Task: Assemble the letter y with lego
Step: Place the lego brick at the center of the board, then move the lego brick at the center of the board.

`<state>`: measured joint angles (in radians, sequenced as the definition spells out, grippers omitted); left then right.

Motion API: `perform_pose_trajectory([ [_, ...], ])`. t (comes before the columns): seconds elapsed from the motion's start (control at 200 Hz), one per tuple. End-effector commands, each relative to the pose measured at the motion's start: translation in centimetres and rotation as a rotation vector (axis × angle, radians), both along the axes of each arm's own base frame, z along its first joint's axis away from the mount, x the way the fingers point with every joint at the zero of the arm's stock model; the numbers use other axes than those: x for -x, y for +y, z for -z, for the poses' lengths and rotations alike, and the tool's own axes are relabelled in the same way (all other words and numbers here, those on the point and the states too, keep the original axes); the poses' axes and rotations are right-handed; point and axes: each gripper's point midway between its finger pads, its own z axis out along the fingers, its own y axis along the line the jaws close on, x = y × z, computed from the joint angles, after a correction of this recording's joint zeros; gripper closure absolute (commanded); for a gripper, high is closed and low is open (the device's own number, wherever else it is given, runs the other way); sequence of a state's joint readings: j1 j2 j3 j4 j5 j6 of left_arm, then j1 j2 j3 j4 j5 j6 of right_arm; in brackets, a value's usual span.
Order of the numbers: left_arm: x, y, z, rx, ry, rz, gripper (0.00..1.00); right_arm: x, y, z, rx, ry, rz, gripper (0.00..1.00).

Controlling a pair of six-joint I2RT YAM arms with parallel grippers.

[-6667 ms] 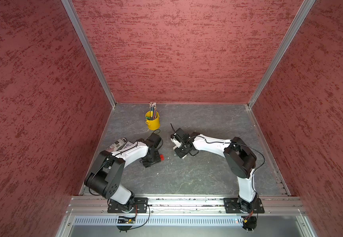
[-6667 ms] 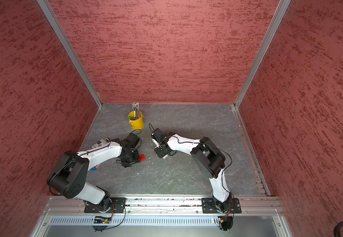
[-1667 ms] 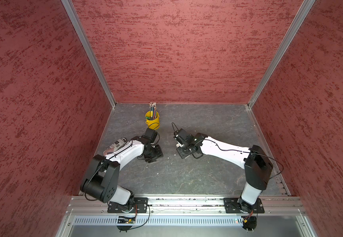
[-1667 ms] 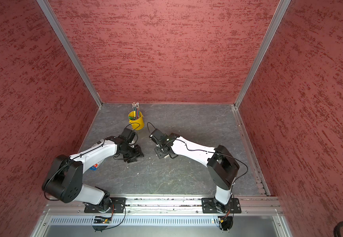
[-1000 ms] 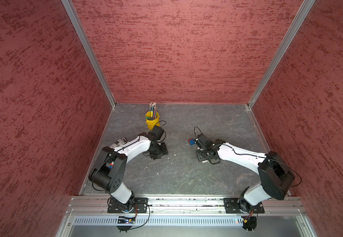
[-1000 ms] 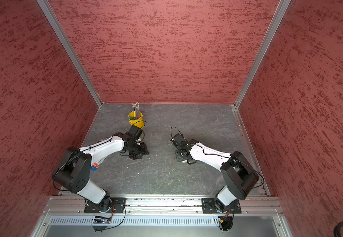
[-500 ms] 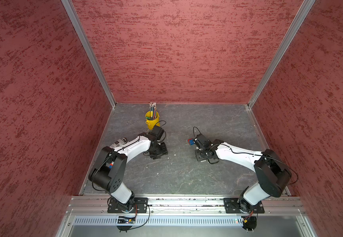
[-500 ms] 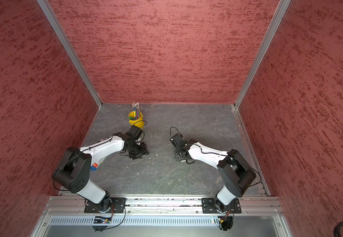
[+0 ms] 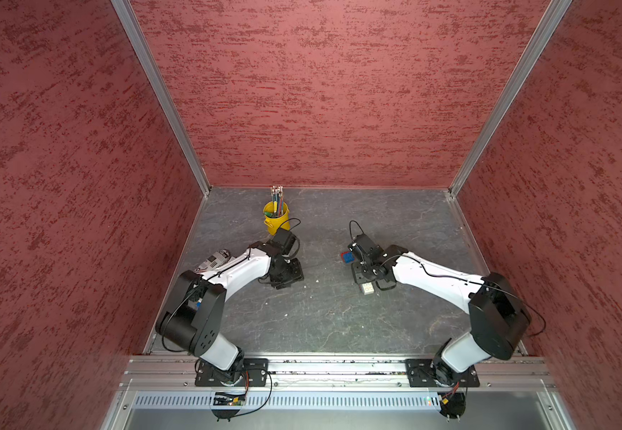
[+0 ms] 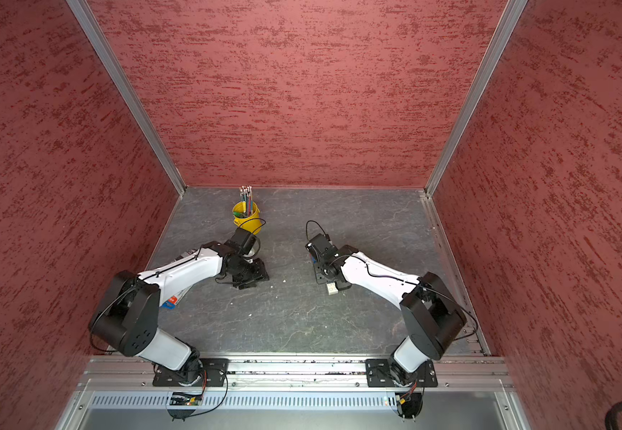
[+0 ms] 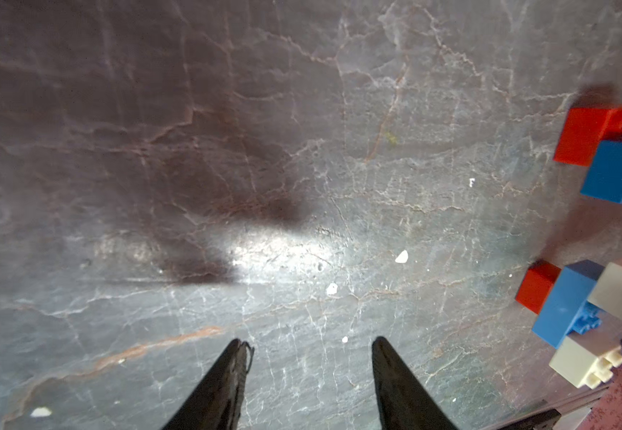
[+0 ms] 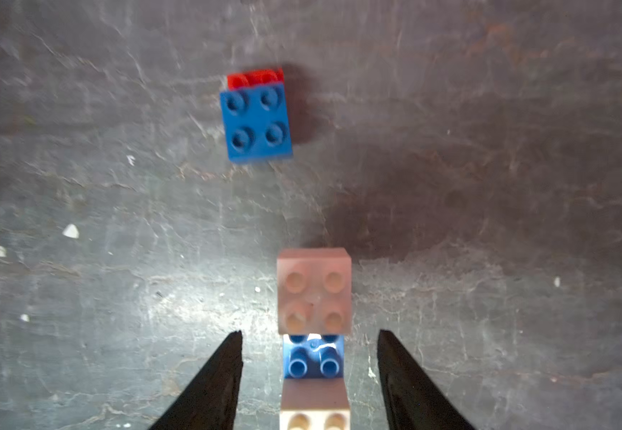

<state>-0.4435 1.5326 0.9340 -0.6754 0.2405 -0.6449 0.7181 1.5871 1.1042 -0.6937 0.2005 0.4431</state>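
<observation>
Bricks: two part-built clusters on the grey floor (image 9: 320,316), well apart from the yellow bucket (image 9: 276,223); the Y is not yet whole
Arm cluster: blue bar (image 12: 313,357) with a white brick (image 12: 313,290) on one end and a second white brick (image 12: 315,413) on the other; the left wrist view shows a red brick (image 11: 538,286) against the bar's middle, and whether it sits under or beside cannot be told
Stem pair (image 9: 346,257): blue square (image 12: 255,123) pressed onto a red base (image 12: 255,78), offset so that a strip of red studs shows; near the arm cluster, not touching it
Right gripper (image 12: 310,332): fingers spread, one on either side of the blue bar with a gap at each side; it holds nothing
Left gripper (image 11: 307,339): fingers parted over bare floor, empty; both clusters lie off to one side of it
Handling (judged): hard, light plastic with smooth walls; likely to skid on the floor when nudged and to slip from a weak pinch; stud joints may pop under a sideways twist
Hold (judged): the two flat long walls of the blue bar, at its middle between the white bricks, so neither end levers off; the stem pair by opposite walls of the blue square, pressed straight down when joined
</observation>
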Motion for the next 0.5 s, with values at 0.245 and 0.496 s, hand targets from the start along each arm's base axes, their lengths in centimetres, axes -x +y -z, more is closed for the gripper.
perform_pose_trajectory([
  [0.245,-0.3,-1.6,-4.2,0.139,-0.153,0.079,0.42,-4.9,2.8,-1.4,-0.009,-0.051,-0.05,0.32],
  [0.496,0.2,-1.0,-4.2,0.129,-0.149,0.062,0.42,-8.2,3.8,1.3,-0.009,-0.021,-0.069,0.3],
])
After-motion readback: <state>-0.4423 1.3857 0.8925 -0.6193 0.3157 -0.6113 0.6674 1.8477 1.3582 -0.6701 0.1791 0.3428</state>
